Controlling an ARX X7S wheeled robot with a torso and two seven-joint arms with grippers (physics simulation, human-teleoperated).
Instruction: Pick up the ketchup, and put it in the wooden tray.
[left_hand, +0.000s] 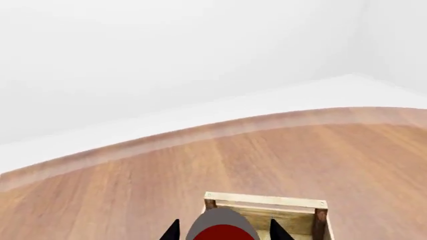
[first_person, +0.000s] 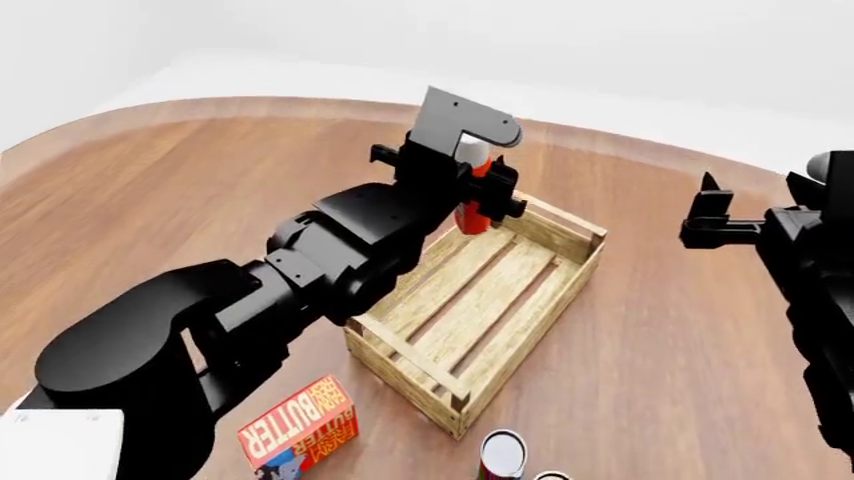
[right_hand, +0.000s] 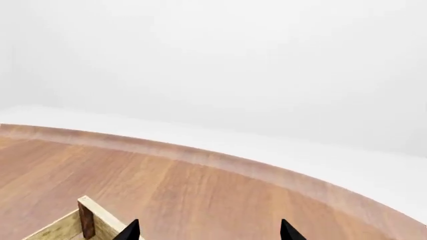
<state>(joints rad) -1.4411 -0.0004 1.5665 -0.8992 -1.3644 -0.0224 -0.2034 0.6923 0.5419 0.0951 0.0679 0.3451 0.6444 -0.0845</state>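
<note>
The ketchup (first_person: 470, 214), an orange-red bottle with a white cap, hangs upright above the far corner of the wooden tray (first_person: 400, 348). My left gripper (first_person: 489, 194) is shut on it. In the left wrist view the ketchup (left_hand: 223, 223) fills the gap between the two dark fingertips of the left gripper (left_hand: 225, 233), with the wooden tray (left_hand: 267, 200) just beyond it. My right gripper (first_person: 706, 214) hovers to the right of the tray, open and empty. In the right wrist view the right gripper (right_hand: 209, 232) has its tips wide apart over bare floor, beside a corner post of the wooden tray (right_hand: 86, 218).
A red-and-yellow butter box (first_person: 300, 431) lies on the wooden floor near the tray's near-left side. A short can (first_person: 502, 453) stands by the tray's near corner, with another can's rim just showing beside it. A white wall curves round behind.
</note>
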